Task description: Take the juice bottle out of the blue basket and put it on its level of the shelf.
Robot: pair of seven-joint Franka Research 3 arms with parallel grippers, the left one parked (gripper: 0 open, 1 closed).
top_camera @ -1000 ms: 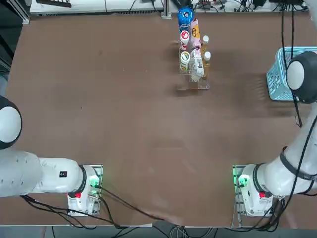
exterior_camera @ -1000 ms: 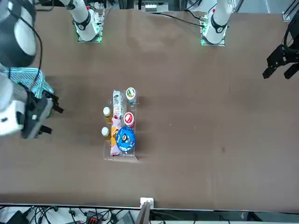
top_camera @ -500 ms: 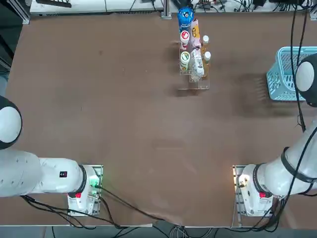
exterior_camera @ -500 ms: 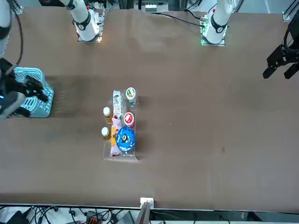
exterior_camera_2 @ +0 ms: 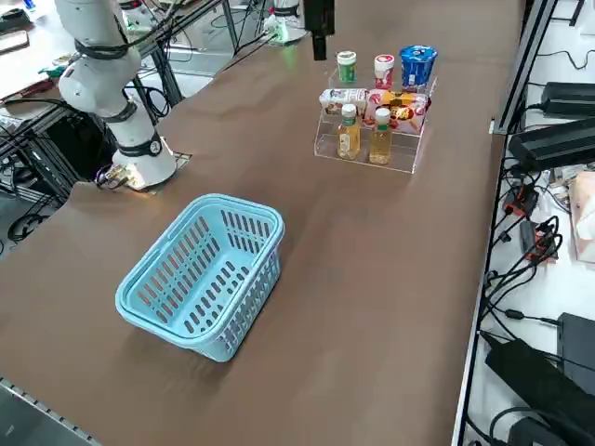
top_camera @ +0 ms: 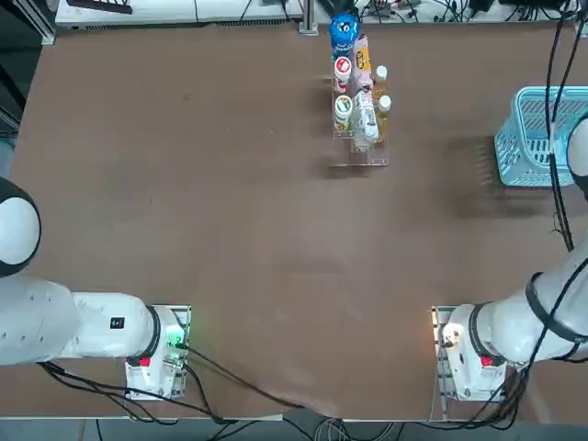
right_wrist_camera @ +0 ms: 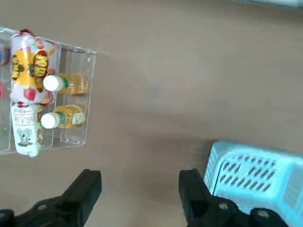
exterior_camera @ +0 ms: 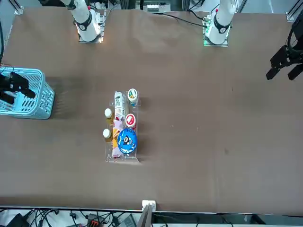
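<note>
The right gripper (right_wrist_camera: 140, 179) hangs high over the blue basket (exterior_camera_2: 237, 297), well to the shelf's right on the robot's side, its jaws spread apart with nothing between them. The basket sits upright on the brown surface (exterior_camera_2: 372, 279), and as far as the side view looks into it, it holds nothing. No bottle lies on the surface between basket and shelf (exterior_camera_2: 367, 160). Farther on, at the shelf's lowest, front level, two alike juice bottles stand just beside each other: one juice bottle (exterior_camera_2: 349, 132) and its twin (exterior_camera_2: 381, 137). I cannot tell which of them the task means, so the placing looks likely done. Both stand upright, long axis vertical, white caps up, with a lying pouch and taller cans on the levels behind. Such a bottle is probably light and stiff, with smooth, rather slippery sides. The best hold would be across the round body just under the cap, coming from above, since the twin crowds one side.
</note>
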